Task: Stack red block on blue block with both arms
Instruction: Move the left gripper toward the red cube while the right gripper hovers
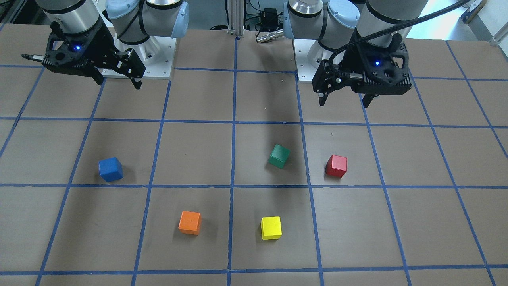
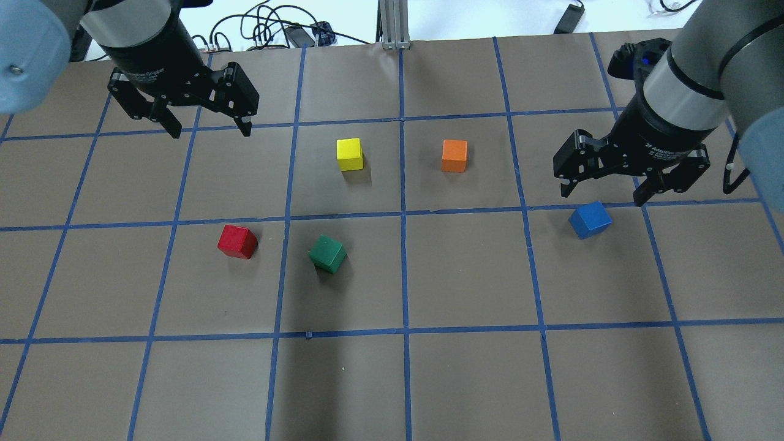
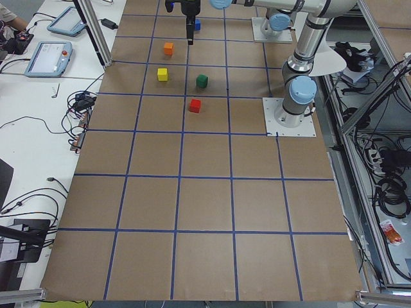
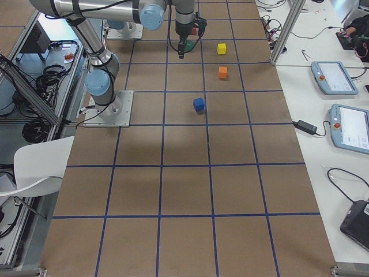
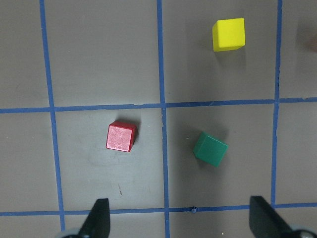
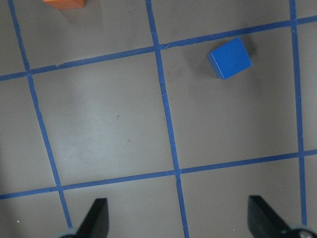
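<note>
Near the green block [image 2: 327, 253], just to its left in the overhead view, the red block [image 2: 237, 241] sits on the table [image 2: 465, 380]. Way off on the green block's other side is the blue block [image 2: 590, 220]. Both the left claw [image 2: 210, 131] and the right claw [image 2: 602, 196] are spread wide, gripping nothing.

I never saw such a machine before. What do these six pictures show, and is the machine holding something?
Two robot arms stand at a brown table. One picture is taken from behind the robot, one faces it, two look from the table's ends, two come from wrist cameras. Apart on the table lie a red block, blue block, green block, yellow block and orange block. The left gripper and right gripper are open and hold nothing.
</note>
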Available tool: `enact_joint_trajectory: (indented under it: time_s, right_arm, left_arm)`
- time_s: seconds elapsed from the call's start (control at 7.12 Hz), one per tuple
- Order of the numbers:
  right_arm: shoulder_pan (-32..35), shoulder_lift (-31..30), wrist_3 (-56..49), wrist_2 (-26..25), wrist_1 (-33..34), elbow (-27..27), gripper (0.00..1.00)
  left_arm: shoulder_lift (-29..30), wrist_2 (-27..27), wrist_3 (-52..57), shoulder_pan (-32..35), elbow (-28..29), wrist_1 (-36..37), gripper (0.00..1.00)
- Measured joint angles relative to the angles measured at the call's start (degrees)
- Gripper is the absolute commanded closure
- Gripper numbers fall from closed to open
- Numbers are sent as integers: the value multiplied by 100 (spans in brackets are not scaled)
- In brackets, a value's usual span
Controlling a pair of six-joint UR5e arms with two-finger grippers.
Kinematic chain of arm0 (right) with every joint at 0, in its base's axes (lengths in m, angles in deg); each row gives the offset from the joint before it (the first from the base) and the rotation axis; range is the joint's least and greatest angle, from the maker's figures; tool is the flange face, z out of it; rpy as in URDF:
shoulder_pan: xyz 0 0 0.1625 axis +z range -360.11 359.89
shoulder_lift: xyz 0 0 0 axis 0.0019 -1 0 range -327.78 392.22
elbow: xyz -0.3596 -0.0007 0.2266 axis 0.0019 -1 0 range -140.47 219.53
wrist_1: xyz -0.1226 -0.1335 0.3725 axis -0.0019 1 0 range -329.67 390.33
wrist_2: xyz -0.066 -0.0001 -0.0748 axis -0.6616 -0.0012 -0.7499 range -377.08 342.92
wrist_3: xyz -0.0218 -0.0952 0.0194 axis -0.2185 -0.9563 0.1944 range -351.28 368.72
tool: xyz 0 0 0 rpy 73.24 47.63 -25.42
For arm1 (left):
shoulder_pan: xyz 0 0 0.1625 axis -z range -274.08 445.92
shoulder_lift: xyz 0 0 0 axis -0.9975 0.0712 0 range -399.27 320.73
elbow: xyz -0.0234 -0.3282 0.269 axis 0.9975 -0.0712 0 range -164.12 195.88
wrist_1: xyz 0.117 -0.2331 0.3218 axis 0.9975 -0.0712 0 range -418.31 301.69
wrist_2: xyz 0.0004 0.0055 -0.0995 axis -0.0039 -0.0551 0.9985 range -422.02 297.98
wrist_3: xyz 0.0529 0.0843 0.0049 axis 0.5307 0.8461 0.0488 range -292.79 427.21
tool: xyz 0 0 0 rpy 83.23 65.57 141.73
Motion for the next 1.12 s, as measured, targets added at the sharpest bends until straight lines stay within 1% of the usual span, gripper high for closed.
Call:
enact_joint_trajectory:
  time_s: [0.42,0.84,1.12]
  right_arm:
    - [-17,47,-16,-8,-9,33,0]
    - [-23,85,-11,5,-42,201,0]
    - [-26,97,-18,-160,-4,229,0]
  left_arm:
    - [-39,2,6,1,-17,0,0]
    - [81,5,49,-15,-16,6,0]
    - [233,-2,416,-107,-53,48,0]
